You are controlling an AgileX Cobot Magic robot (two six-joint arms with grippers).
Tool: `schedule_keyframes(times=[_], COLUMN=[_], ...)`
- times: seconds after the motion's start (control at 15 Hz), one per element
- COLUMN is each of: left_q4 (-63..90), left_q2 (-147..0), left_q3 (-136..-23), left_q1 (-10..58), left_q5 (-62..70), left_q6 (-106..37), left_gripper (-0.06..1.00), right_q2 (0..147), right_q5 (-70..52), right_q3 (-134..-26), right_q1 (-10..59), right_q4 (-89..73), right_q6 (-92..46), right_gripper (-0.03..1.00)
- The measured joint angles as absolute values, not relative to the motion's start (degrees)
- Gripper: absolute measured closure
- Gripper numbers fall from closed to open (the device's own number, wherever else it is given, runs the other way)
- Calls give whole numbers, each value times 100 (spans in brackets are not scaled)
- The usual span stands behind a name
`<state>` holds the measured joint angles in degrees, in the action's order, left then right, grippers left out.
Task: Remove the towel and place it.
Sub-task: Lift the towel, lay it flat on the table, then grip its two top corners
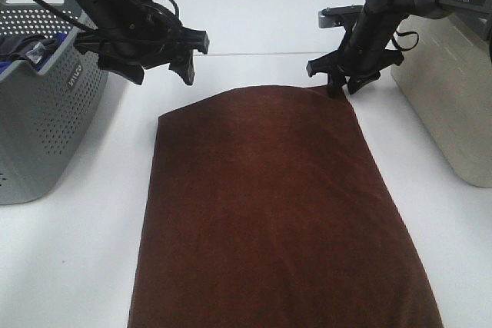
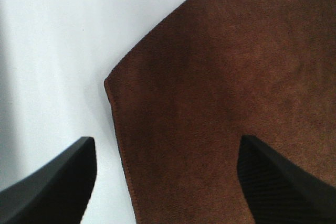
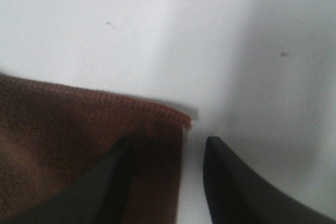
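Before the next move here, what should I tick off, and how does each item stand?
1. Towel spread flat on the table: ok.
2. Right gripper at the towel's far right corner, jaws astride the hem: ok.
3. Right gripper closed on that corner: not ok, jaws apart.
4. Left gripper open above the far left corner: ok.
5. Left gripper low enough to pinch: not ok.
6. Basket clear of the left gripper: cannot tell.

I record the towel (image 1: pixel 269 213) as plain reddish-brown, its hem stitched to match. Table (image 1: pixel 69 266): white. Basket (image 1: pixel 46 120): grey, dotted with rows of small holes. Left gripper (image 1: pixel 163 74) and right gripper (image 1: pixel 344 88): black.
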<state>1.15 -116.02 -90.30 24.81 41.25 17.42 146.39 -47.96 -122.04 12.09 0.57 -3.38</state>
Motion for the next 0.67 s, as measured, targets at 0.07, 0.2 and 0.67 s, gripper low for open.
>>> schedule_keyframes(times=[0.07,0.2,0.67], left_q4=[115,115,115], left_q2=[-11602,-11602,-11602], left_q3=[-9030,-9030,-9030], left_q1=[2481,2481,2481], left_q5=[4131,4131,4148], left_q6=[1742,1742,1742], left_gripper=[23,23,23], right_q2=[14651,14656,14673], right_q5=[-4773,-4756,-4916], right_q3=[-12215,-12215,-12267], right_q1=[1209,1209,1215], right_q4=[69,69,0], right_q6=[-338,-338,-350], right_gripper=[54,54,97])
